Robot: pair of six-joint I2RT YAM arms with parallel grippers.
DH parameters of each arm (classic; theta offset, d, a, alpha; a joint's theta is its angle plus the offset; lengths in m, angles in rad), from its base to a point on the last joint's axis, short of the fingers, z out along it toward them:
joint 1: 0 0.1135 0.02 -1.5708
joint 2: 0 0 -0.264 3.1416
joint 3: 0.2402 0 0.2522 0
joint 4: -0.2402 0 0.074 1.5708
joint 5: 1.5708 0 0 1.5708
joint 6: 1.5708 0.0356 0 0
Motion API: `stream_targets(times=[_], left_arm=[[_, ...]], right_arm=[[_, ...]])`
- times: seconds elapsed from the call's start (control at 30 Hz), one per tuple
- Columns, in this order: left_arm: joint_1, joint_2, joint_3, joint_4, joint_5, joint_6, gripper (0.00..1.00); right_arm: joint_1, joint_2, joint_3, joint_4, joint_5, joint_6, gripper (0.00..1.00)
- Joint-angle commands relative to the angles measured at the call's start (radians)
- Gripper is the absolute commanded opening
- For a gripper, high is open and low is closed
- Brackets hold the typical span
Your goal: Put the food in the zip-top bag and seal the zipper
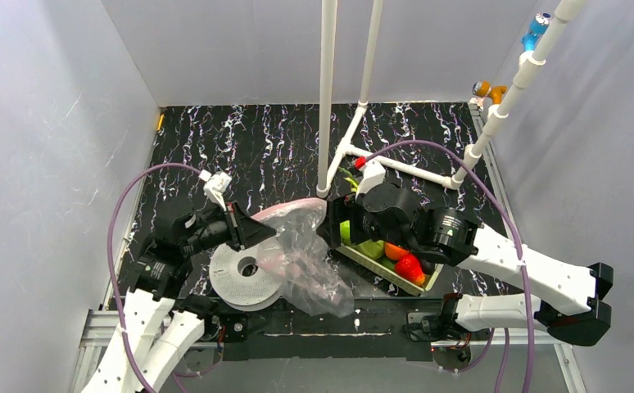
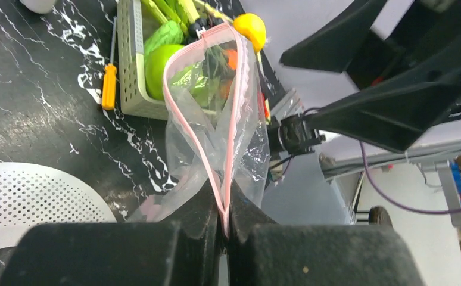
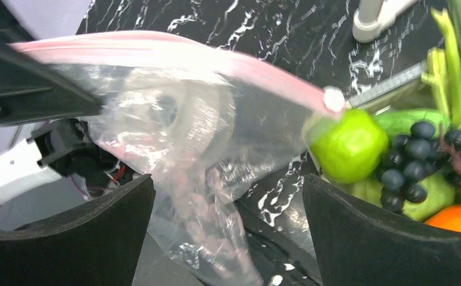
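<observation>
The clear zip-top bag hangs open between the arms, over the table's front edge. My left gripper is shut on one end of its pink zipper; the strip loops open above the fingers. My right gripper is open and empty at the bag's far end, its fingers either side of the hanging plastic. The bag looks empty. The food lies in the pale green tray: green apple, grapes, orange, cucumber, leeks, yellow pear, red piece.
A white round spool lies under the bag's left side. An orange screwdriver lies beside the tray. White pipe posts stand just behind the bag and tray. Grey walls enclose the black marbled table.
</observation>
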Motion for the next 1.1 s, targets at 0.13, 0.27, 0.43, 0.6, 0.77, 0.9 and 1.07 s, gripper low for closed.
stream_targets(times=[0.13, 0.27, 0.43, 0.6, 0.77, 0.9, 1.07], left_arm=[[-0.052, 0.003, 0.011, 0.056, 0.21, 0.131, 0.0], [-0.052, -0.014, 0.014, 0.055, 0.252, 0.148, 0.0], [-0.052, -0.007, 0.016, 0.023, 0.275, 0.173, 0.0], [-0.052, 0.015, 0.023, 0.002, 0.273, 0.189, 0.0], [-0.053, 0.014, 0.028, -0.012, 0.26, 0.2, 0.0], [-0.052, 0.019, 0.035, -0.028, 0.253, 0.215, 0.0], [-0.052, 0.02, 0.044, -0.03, 0.244, 0.215, 0.0]], right_arm=[[-0.095, 0.048, 0.292, 0.0, -0.51, -0.544, 1.0], [-0.221, 0.16, 0.461, -0.105, -0.714, -0.551, 1.0], [-0.319, 0.313, 0.587, -0.199, -1.135, -0.579, 1.0], [-0.317, 0.386, 0.558, -0.141, -1.175, -0.54, 0.92], [-0.316, 0.42, 0.51, -0.138, -1.194, -0.526, 0.79], [-0.308, 0.373, 0.386, -0.031, -1.198, -0.475, 0.71], [-0.298, 0.335, 0.257, 0.032, -1.192, -0.442, 0.57]])
